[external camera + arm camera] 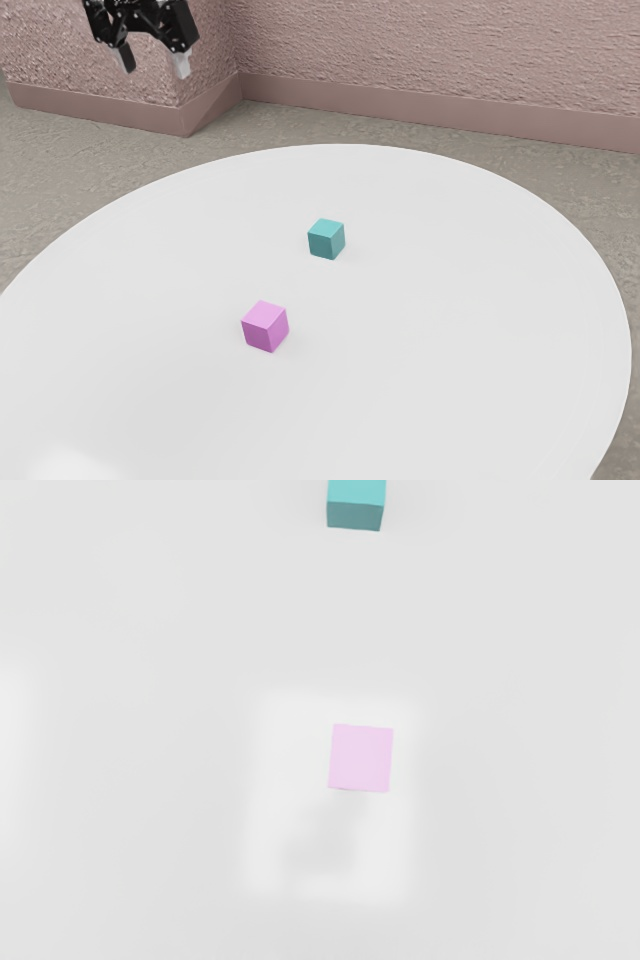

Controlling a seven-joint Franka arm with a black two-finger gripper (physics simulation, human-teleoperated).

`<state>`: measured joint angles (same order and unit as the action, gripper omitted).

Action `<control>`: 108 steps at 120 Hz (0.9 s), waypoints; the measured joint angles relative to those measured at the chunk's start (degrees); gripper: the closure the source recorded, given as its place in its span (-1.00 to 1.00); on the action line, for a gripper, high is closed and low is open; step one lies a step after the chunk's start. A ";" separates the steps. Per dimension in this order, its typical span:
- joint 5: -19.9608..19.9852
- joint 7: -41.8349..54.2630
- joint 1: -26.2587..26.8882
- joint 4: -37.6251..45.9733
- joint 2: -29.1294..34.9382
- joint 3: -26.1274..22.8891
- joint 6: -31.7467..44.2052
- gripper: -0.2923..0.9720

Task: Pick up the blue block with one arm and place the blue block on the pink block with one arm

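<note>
Right at the start line here. My end effector (155,62) hangs high above the table (480,300), seen in front of the textured wall (420,50) at the exterior view's upper left. Its two fingers stand spread apart with nothing between them, so it carries nothing.

The blue block (326,238), more of a teal shade in this light, sits flat on the table near the middle, untouched. The pink block (265,325) rests on the table too, nearer the exterior camera and a little toward that view's left. The two are near each other but clearly apart, with bare white surface between them.

Looking down from my wrist, the pink block (360,758) lies almost directly under my hand, and the blue block (355,505) is off beyond it, partly cut by the frame edge.

So by my reckoning nothing of the task is done. No grasp, no lift, no stacking. Everything is left to do: travel over to the blue block, descend around it, close, lift, carry it across, and set it squarely on the pink block's top face.
</note>
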<state>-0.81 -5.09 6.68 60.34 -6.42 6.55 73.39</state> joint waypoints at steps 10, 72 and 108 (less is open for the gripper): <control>0.04 -0.06 0.02 0.00 -0.88 0.06 0.71 -0.54; 4.79 -0.16 1.23 -3.56 -28.17 3.82 26.26 -0.54; 8.38 0.61 1.13 -3.89 -41.16 3.76 43.29 -0.54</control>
<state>7.56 -4.47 7.82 56.46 -47.59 10.31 116.68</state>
